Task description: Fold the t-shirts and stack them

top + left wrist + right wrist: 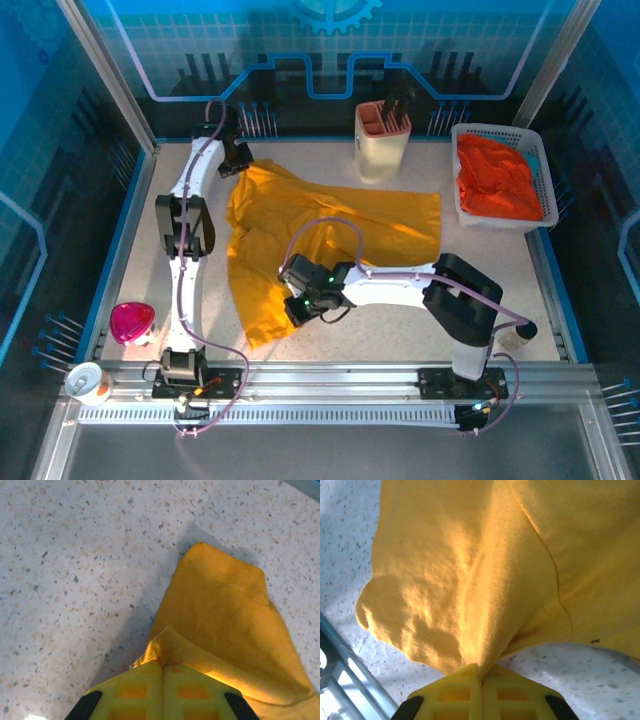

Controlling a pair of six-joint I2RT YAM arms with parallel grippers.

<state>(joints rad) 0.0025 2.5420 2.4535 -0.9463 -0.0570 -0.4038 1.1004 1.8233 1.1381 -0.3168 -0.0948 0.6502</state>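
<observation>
The mustard-yellow t-shirt [330, 225] lies spread and rumpled across the middle of the table. My left gripper [238, 158] sits at its far left corner, shut on a fold of the yellow cloth [220, 625], fingers [135, 690] pressed together. My right gripper [300, 300] is over the shirt's near left part, shut on a pinch of the same shirt [485, 580], which hangs bunched from the jaws. The orange-red t-shirt [497, 180] lies crumpled in the white mesh basket [480, 135].
A cream holder [381, 140] with dark utensils stands at the back centre, just beyond the shirt. A pink object [131, 321] and a small white cup [84, 381] sit near the front left corner. Blue rails edge the table.
</observation>
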